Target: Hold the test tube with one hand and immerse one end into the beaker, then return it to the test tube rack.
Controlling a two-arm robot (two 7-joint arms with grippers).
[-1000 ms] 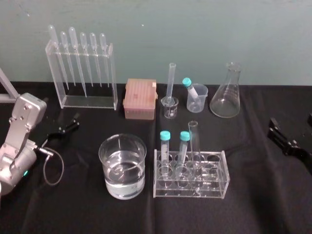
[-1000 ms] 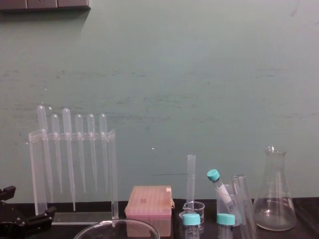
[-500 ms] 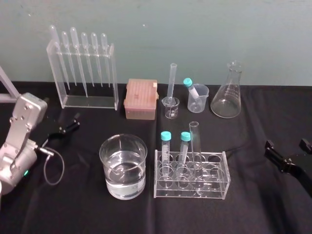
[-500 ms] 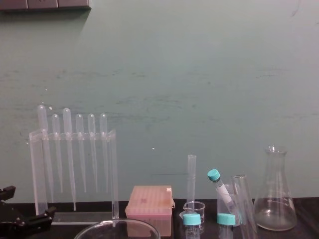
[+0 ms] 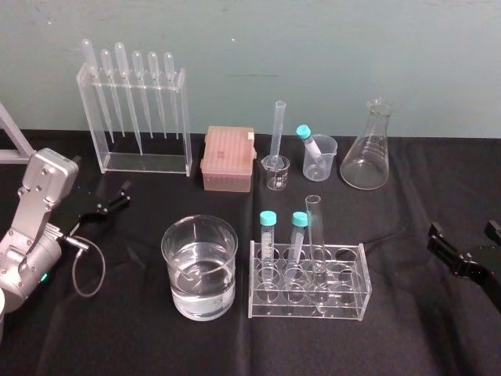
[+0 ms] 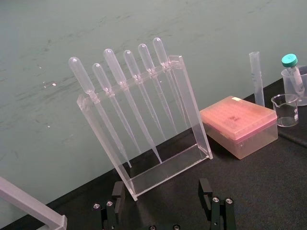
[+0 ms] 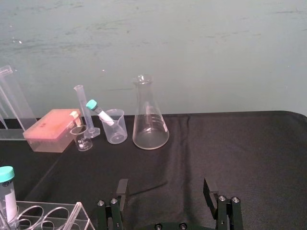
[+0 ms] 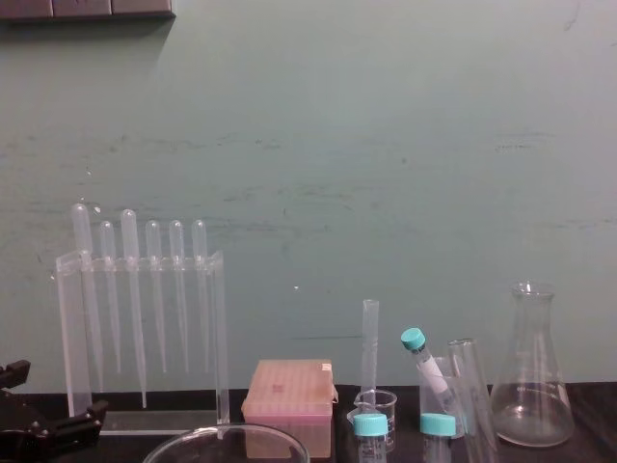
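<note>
The beaker [image 5: 199, 266] sat lower centre in the head view, the test tube rack [image 5: 344, 308] just right of it, the test tube [image 5: 315, 235] standing inside. My right gripper [image 5: 463, 244] hung at the right edge, jaws apart. The left gripper [image 5: 106, 205] sat mid-left, likewise apart. I judged a high grip and a straight lift safest. The wrist views showed both gaps far more plainly than the head view.

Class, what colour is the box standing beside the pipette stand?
The box is pale pink, clearest in the left wrist view.
</note>
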